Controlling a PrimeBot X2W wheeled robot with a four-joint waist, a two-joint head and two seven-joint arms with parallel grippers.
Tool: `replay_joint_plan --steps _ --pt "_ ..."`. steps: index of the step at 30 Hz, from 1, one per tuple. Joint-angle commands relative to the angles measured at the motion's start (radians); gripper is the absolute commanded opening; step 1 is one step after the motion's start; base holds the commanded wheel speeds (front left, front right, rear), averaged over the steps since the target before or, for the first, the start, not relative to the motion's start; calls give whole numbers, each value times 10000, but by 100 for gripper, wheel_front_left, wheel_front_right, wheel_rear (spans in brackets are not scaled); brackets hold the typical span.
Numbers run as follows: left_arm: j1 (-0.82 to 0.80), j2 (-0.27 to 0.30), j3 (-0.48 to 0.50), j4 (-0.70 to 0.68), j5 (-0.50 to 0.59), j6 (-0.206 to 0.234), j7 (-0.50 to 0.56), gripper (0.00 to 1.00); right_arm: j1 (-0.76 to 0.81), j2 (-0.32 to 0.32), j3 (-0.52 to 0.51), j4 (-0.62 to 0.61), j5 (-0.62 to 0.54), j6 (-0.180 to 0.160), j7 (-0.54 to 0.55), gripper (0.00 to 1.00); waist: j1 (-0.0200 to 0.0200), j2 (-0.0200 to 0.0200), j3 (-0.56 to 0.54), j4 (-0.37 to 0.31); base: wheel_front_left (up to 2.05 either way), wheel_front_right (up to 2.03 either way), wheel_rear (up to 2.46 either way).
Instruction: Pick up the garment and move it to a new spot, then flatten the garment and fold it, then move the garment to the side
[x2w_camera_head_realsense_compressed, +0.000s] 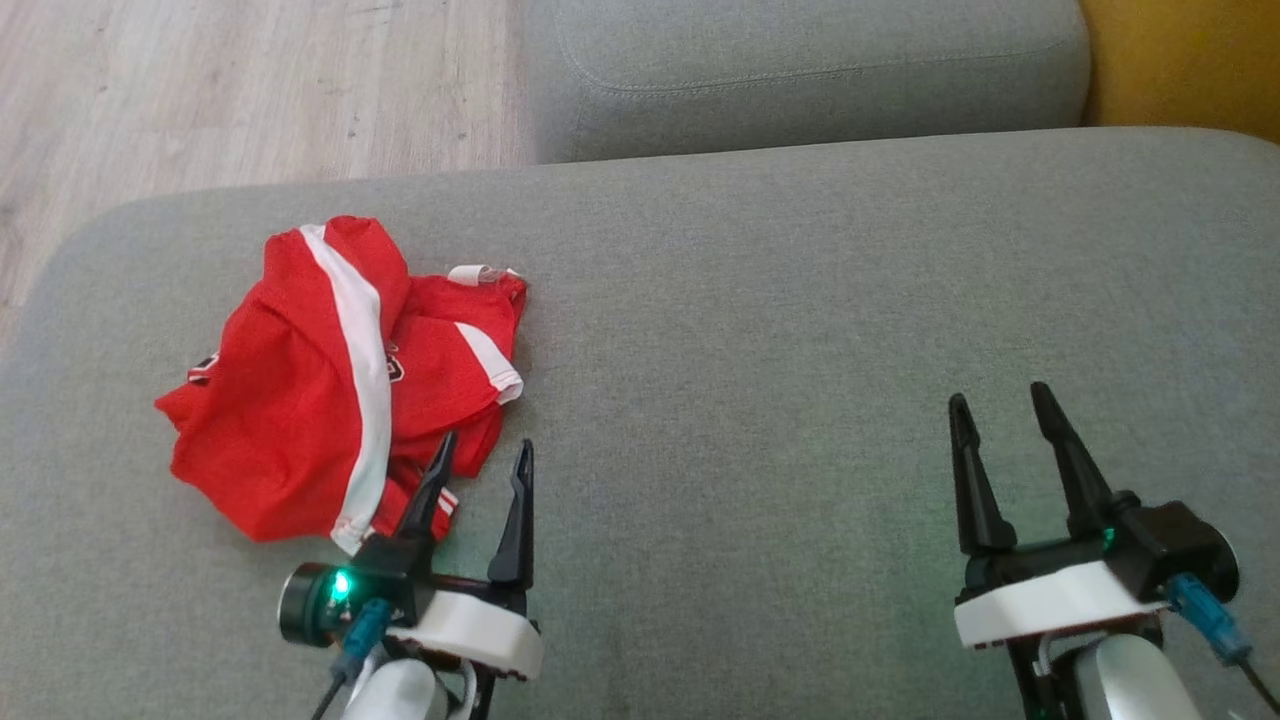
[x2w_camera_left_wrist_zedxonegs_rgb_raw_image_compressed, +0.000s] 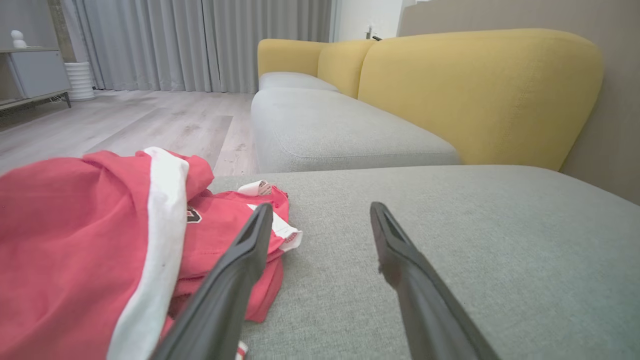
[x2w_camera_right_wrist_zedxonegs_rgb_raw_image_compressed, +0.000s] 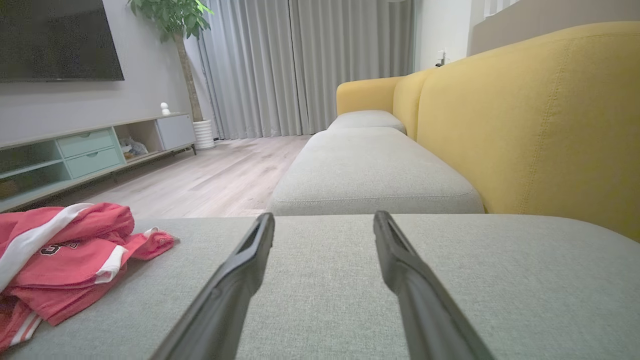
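The garment (x2w_camera_head_realsense_compressed: 320, 390) is a red jersey with white stripes, crumpled in a heap on the left part of the grey sofa cushion (x2w_camera_head_realsense_compressed: 780, 330). My left gripper (x2w_camera_head_realsense_compressed: 485, 450) stands open just at the heap's near right edge, one finger over the red cloth, nothing between the fingers. In the left wrist view the garment (x2w_camera_left_wrist_zedxonegs_rgb_raw_image_compressed: 75, 240) fills the lower left, beside the open left gripper (x2w_camera_left_wrist_zedxonegs_rgb_raw_image_compressed: 320, 212). My right gripper (x2w_camera_head_realsense_compressed: 1000, 400) is open over bare cushion far to the right. The right wrist view has the garment (x2w_camera_right_wrist_zedxonegs_rgb_raw_image_compressed: 60, 255) at the left, well apart from the right gripper (x2w_camera_right_wrist_zedxonegs_rgb_raw_image_compressed: 324, 220).
A second grey seat cushion (x2w_camera_head_realsense_compressed: 800, 70) lies beyond the one I work on, with a yellow backrest (x2w_camera_left_wrist_zedxonegs_rgb_raw_image_compressed: 475, 90) along the right. Wooden floor (x2w_camera_head_realsense_compressed: 250, 90) runs past the cushion's far left edge. A TV unit (x2w_camera_right_wrist_zedxonegs_rgb_raw_image_compressed: 75, 155) and curtains stand across the room.
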Motion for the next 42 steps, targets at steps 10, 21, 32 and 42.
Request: replay_joint_plan --steps 10,21,32,42 --pt "-509 -168 475 11 236 -184 -124 100 -311 -85 337 -35 3 -7 -120 100 0 0 -16 82 0 0 0" --pt "-337 -206 975 125 497 15 -124 100 -178 -85 828 -114 295 -7 -120 100 0 0 -231 1103 0 0 0" --pt "76 -151 1404 104 640 94 -124 100 20 -85 1371 -219 484 -7 -120 100 0 0 -559 2354 0 0 0" --pt "409 -152 1616 24 720 96 -124 100 139 -85 1808 -228 597 -7 -120 100 0 0 -716 2997 0 0 0"
